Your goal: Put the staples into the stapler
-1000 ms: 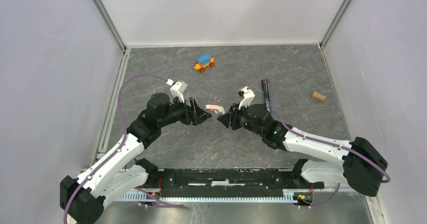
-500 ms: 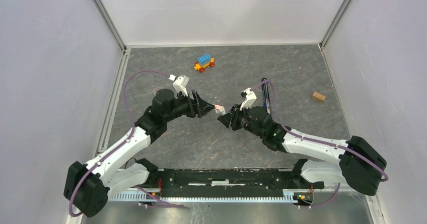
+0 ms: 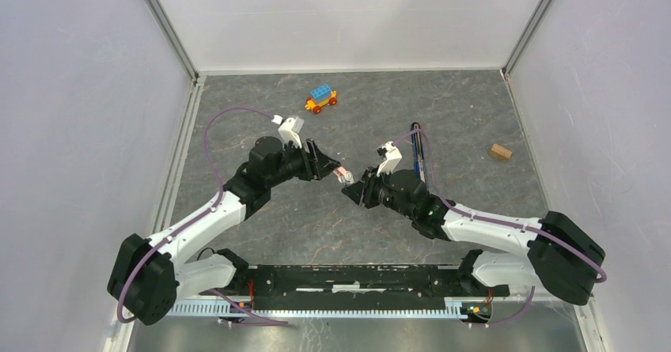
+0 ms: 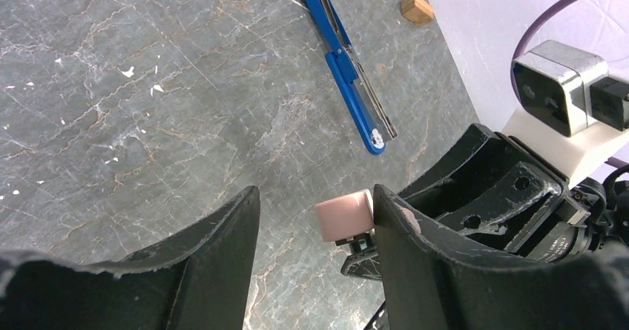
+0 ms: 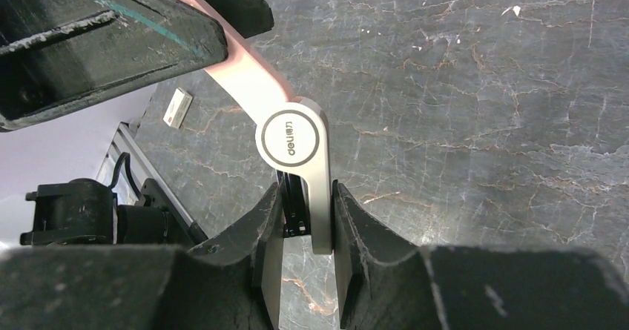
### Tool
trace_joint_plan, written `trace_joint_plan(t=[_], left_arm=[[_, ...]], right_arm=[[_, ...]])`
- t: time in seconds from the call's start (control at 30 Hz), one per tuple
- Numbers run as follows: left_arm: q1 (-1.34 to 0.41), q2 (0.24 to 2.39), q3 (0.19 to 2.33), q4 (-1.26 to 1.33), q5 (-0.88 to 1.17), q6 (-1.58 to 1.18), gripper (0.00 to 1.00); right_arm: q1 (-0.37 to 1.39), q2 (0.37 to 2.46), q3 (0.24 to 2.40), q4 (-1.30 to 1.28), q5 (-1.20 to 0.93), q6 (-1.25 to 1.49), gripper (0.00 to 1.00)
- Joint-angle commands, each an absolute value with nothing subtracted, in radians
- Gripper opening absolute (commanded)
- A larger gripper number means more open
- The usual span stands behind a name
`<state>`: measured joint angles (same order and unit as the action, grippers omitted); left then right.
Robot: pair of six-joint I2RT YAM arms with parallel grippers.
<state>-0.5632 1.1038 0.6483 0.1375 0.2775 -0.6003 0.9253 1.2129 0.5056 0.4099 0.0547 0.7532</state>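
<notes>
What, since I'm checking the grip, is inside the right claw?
The right claw is shut on the silver arm of a pink-and-silver hinged tool. A black part beside that arm is mostly hidden by the fingers.

left arm [image 3: 198,224] and right arm [image 3: 490,227] same build: white link shells, black joint housings, purple cable [image 3: 207,140] looped base-to-wrist, white-and-silver wrist camera [image 4: 558,85], black fingers [image 4: 215,271] scuffed pale at edges.

Grey marble-patterned tabletop [image 3: 261,123] with rust-brown veins and white flecks; slim dark-blue plastic stapler [image 4: 348,63] with silver-and-black metal rail; small pink-and-silver hinged tool [image 5: 293,141] with a ringed round logo; plastic toy car [image 3: 320,99] with blue top, yellow base, red wheels; tan wooden block [image 3: 499,152]
</notes>
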Motion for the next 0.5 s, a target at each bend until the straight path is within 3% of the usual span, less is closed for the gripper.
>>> trace_joint_plan(t=[0.0,0.13,0.3,0.47], left_arm=[[-0.565,1.120,0.673,0.217,0.229,-0.534,0.63],[-0.565,1.118,0.678,0.225,0.250,-0.539,0.66],[-0.565,1.074,0.687,0.162,0.259,-0.547,0.80],[-0.565,1.066,0.685,0.118,0.275,-0.601,0.83]], right_arm=[[0.924,1.213,0.508,0.525,0.019,0.777,0.13],[0.924,1.224,0.510,0.528,0.025,0.791,0.12],[0.922,1.232,0.508,0.533,0.057,0.822,0.12],[0.920,1.240,0.513,0.552,0.077,0.841,0.12]])
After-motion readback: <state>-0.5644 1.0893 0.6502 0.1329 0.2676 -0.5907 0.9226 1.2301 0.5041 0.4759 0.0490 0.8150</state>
